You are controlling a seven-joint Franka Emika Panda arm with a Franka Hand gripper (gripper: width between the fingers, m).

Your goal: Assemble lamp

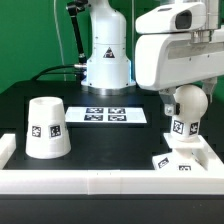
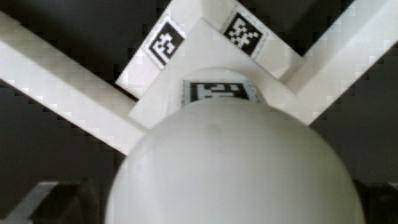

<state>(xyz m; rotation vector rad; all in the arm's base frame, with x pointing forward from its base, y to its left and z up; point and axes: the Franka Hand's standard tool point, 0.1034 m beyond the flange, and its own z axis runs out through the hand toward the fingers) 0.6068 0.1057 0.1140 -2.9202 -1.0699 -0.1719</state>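
The round bulb (image 1: 186, 103) stands upright on its tagged stem over the small square base (image 1: 181, 161), at the exterior view's right front. My gripper (image 1: 185, 97) comes down from above and is open at the bulb. In the wrist view the bulb (image 2: 222, 160) fills the near centre. Past it, the base (image 2: 199, 45) shows its tags. My fingertips are partly visible at the bottom left and right edges. The cone shade (image 1: 47, 128) stands wide end down, alone, at the exterior view's left.
The marker board (image 1: 110, 115) lies flat at the table's middle back. A white raised rim (image 1: 100, 181) runs along the front and sides. In the wrist view its rails (image 2: 63, 85) meet at the corner where the base sits. The robot's pedestal (image 1: 107, 60) stands behind.
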